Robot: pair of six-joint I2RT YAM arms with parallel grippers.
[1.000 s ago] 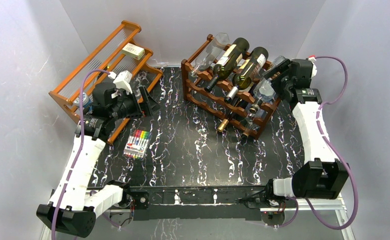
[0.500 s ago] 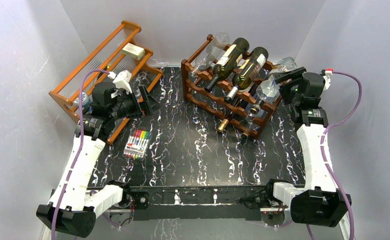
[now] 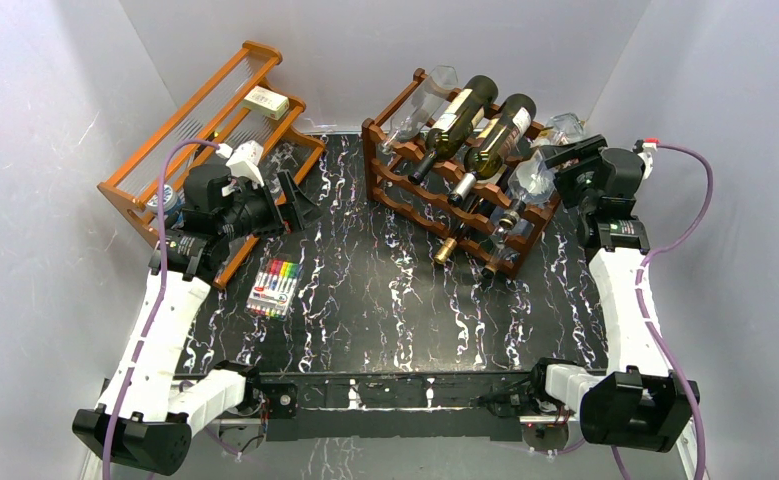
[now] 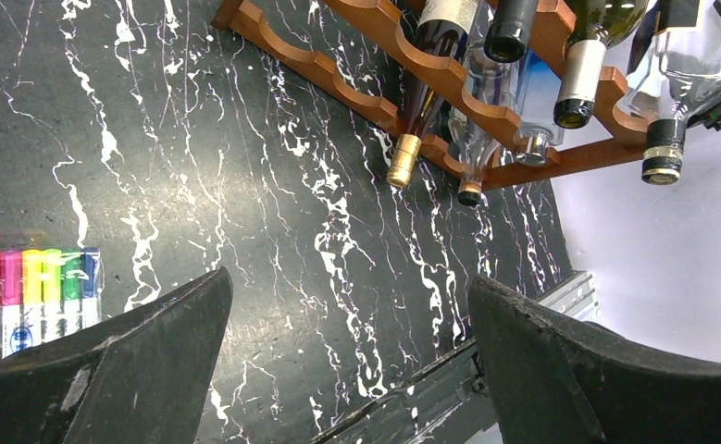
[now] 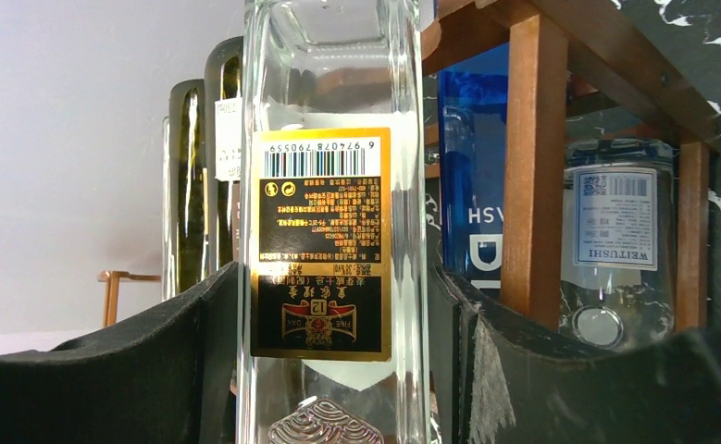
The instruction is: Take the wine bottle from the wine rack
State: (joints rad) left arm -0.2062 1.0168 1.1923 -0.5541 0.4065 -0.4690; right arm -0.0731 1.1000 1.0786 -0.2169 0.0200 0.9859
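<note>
The dark reddish-brown wine rack [image 3: 405, 195] stands at the back right and holds several bottles; it also shows in the left wrist view [image 4: 356, 83] and the right wrist view [image 5: 532, 166]. My right gripper [image 3: 563, 162] is at the rack's right end. In the right wrist view my right gripper [image 5: 333, 277] has one finger against each side of a clear wine bottle [image 5: 319, 231] with a black and gold label. That bottle [image 3: 527, 178] lies in the rack's right-hand slot. My left gripper [image 3: 300, 210] hangs open and empty over the table [image 4: 347, 287].
Two dark green bottles [image 3: 465, 110] lie on the rack's top tier, and another clear bottle [image 3: 565, 128] is at that tier's left end. An orange wooden shelf [image 3: 215, 110] stands at the back left. A pack of coloured markers [image 3: 273, 288] lies on the black marbled table. White walls close in on both sides.
My right arm has raised its gripper a little and turned it. My left arm has not moved.
</note>
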